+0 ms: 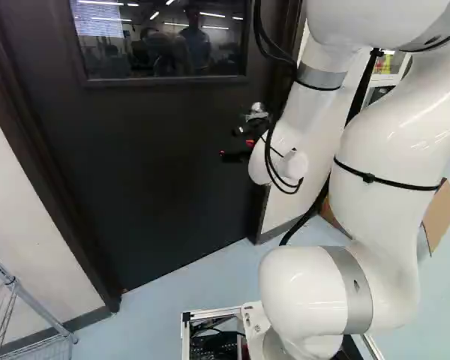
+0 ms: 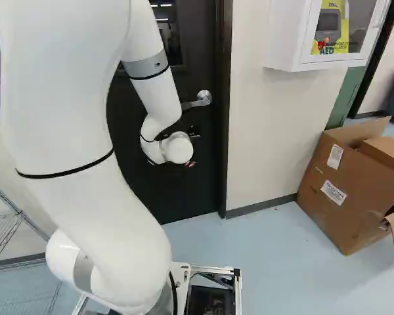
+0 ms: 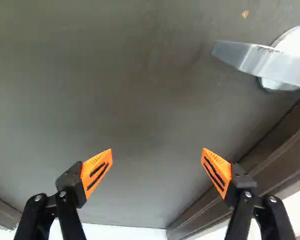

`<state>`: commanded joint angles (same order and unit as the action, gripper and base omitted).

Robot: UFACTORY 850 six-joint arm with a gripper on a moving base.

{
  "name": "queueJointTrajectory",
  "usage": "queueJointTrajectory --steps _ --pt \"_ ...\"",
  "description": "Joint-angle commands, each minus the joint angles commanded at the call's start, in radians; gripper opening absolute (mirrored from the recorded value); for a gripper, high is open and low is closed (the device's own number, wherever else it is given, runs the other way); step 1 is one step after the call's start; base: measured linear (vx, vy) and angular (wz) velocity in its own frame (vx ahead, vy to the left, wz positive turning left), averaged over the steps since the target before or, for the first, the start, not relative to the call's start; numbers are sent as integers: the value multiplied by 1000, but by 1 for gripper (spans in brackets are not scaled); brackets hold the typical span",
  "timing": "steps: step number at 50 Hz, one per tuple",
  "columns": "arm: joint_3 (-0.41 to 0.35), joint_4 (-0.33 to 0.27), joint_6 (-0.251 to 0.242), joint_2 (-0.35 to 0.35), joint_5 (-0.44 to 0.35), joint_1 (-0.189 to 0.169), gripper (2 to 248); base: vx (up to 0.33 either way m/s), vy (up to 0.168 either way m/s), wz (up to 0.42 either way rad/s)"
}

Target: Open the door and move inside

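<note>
There is one door (image 1: 157,172), having one handle (image 2: 202,99) and one window (image 1: 161,45). Right of the door are one white wall cabinet (image 2: 284,42) and at least one cardboard box (image 2: 351,213); left of it, one wire rack (image 1: 30,300).

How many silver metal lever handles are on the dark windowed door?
1: the silver metal lever handle, near one edge of the dark door; its far side is hidden.
</note>
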<state>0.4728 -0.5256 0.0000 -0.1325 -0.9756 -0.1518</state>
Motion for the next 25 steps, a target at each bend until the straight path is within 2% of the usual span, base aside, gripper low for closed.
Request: queueJointTrajectory --steps 25 --pt "-6 0 0 68 0 0 247 0 0 0"
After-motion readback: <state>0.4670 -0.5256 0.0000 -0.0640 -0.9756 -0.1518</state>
